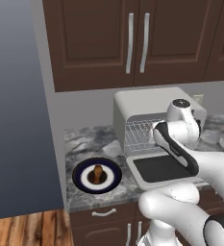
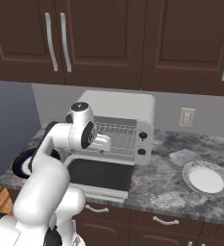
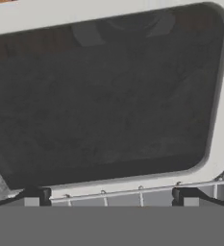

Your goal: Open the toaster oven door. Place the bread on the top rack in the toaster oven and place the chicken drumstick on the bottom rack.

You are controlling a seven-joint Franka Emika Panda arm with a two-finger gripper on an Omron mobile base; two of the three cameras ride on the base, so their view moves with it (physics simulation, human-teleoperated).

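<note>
Altogether one toaster oven (image 2: pixel 118 126), two plates (image 2: pixel 208 178), one drumstick (image 1: pixel 98 173)

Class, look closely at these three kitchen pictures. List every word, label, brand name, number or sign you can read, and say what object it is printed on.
None can be read.
The toaster oven has two dark knobs with no legible markings around them.
The toaster oven door shows plain dark glass.
The wall outlet, both plates and the cabinets are blank.
</note>
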